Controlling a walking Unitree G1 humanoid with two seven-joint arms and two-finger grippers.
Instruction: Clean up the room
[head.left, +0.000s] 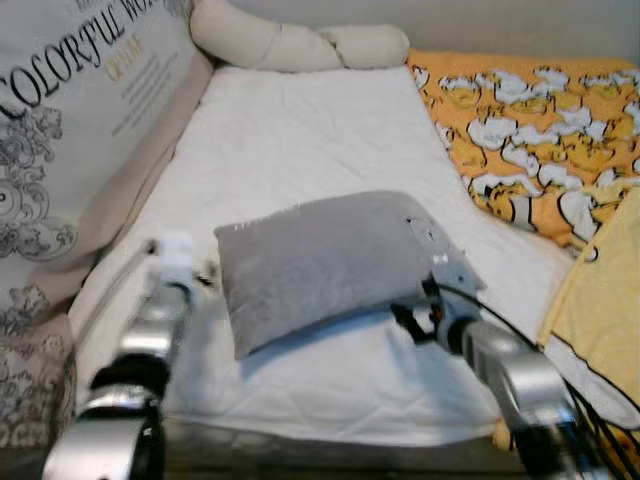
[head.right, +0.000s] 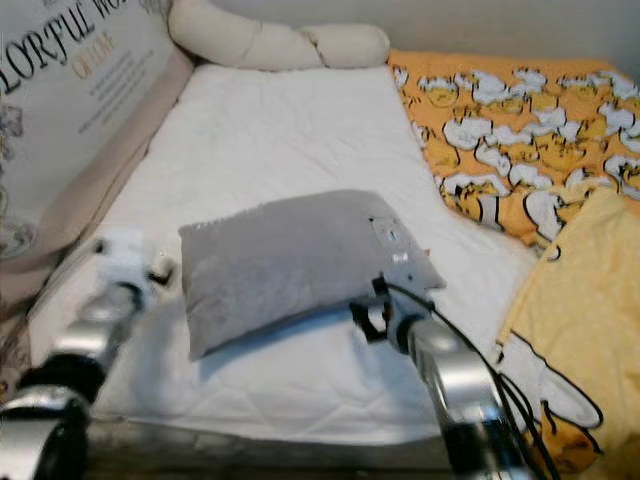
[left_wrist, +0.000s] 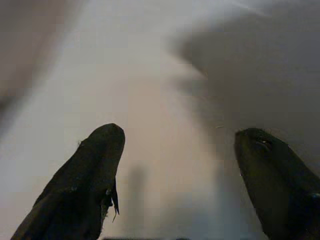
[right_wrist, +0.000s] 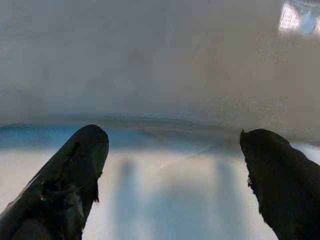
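Observation:
A grey pillow (head.left: 330, 262) lies tilted on the white mattress (head.left: 300, 130), near its front edge. My left gripper (left_wrist: 180, 165) is open at the pillow's left end, and the grey pillow (left_wrist: 260, 65) sits just beyond one of its fingers. My right gripper (right_wrist: 175, 150) is open at the pillow's right front corner, low over the sheet. The pillow's grey side (right_wrist: 150, 60) is straight ahead of it. In the eye views the right wrist (head.left: 440, 320) sits against the pillow's corner. Neither gripper has anything between its fingers.
A big printed cushion (head.left: 70, 130) leans along the left side. A cream bolster (head.left: 300, 42) lies at the far end of the bed. An orange duck-print blanket (head.left: 530, 120) and a yellow cloth (head.left: 600, 300) cover the right side.

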